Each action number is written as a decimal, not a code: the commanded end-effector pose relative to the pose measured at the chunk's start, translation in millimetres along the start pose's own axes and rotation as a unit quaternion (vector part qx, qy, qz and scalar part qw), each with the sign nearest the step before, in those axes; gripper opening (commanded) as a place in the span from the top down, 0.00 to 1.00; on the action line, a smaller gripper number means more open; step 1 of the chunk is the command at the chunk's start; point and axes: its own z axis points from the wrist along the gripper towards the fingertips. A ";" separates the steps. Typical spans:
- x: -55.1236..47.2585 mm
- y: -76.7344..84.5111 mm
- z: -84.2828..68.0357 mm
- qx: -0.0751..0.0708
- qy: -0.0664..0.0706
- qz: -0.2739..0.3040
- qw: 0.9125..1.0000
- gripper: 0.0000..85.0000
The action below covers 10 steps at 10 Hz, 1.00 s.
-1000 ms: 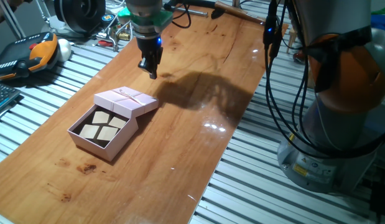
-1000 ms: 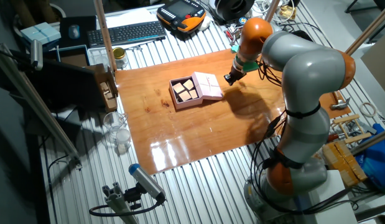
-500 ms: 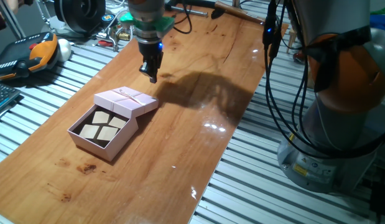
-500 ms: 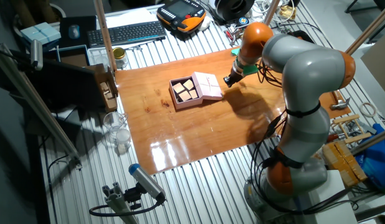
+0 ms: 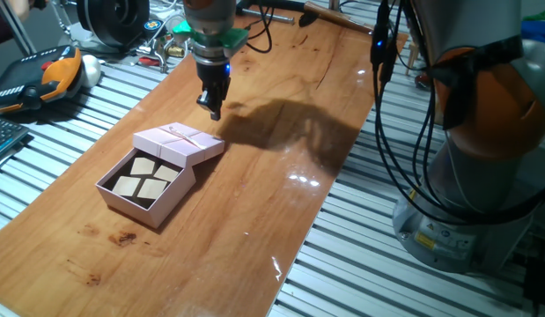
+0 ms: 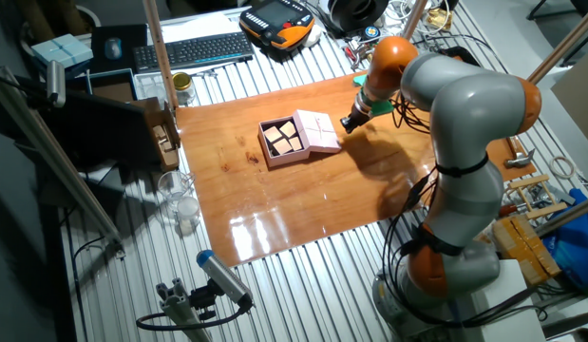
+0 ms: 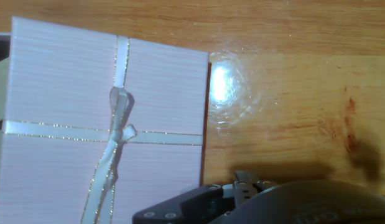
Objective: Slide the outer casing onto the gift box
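The surface [image 5: 281,114] is varnished wood, glossy enough to mirror the lamps. The outer casing [image 7: 99,124] is matt pink cardboard with fine ridges, tied with a satiny, gold-edged ribbon [image 7: 114,134]. The gift box [image 5: 166,204] looks like the same matt card.

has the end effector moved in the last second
Yes, slightly. In one fixed view the end effector has shifted a little down the picture, towards the outer casing, which rests where it was on the gift box.

Grey-and-orange arm [image 6: 464,123] — black cables [image 5: 391,132]
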 end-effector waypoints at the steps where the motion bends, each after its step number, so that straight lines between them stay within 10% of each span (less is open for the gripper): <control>1: -0.9 -0.8 1.4 -0.001 0.000 0.000 1.000 1.00; 10: -7.8 6.1 25.5 -0.014 0.003 -0.001 1.000 1.00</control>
